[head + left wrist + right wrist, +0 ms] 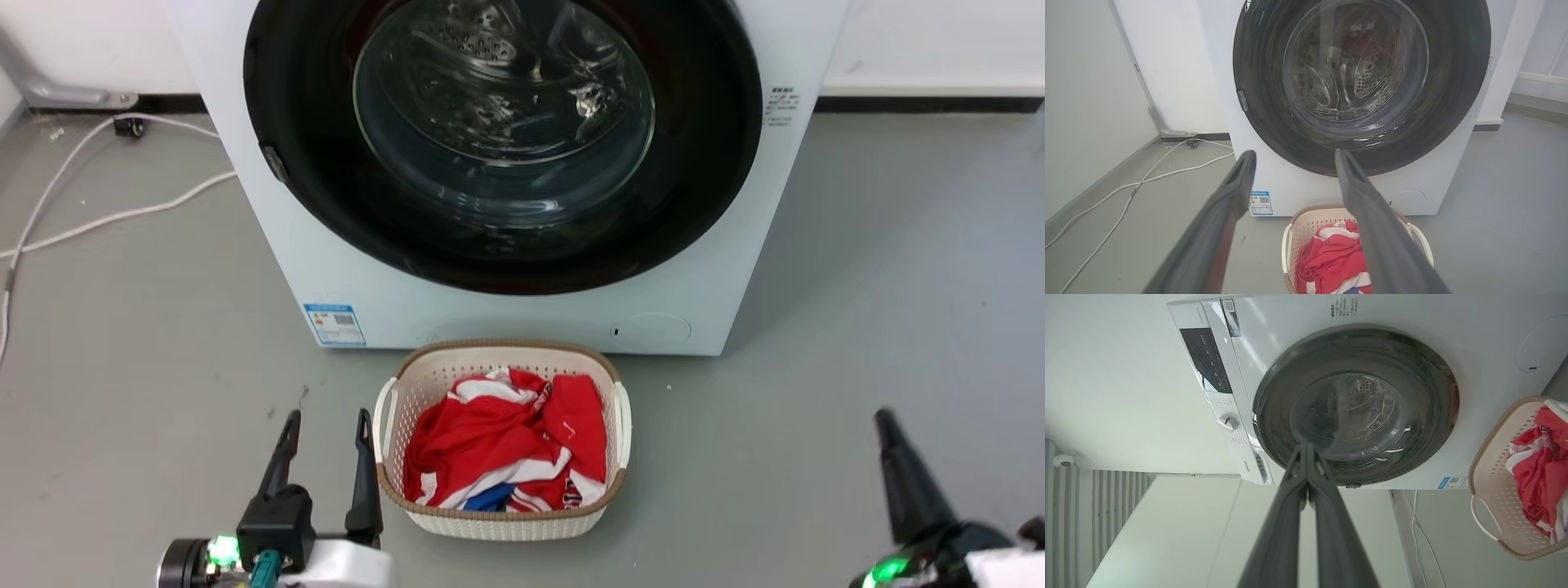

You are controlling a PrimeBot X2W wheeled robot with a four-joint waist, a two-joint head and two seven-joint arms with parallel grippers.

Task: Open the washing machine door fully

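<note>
Washing machine door [502, 139] closed; grey floor [898, 327], white wall [939, 41].

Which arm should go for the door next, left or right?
Left, probably: left gripper is open and nearer the edge tab on the door; right gripper is shut.

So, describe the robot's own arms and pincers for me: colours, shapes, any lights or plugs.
The left pincer has two long, dark, tapering fingers on a black block, joined to a white wrist casing with a glowing green light and a teal plug. The right pincer looks alike: dark and tapering, with a green glow and a white shell.
</note>
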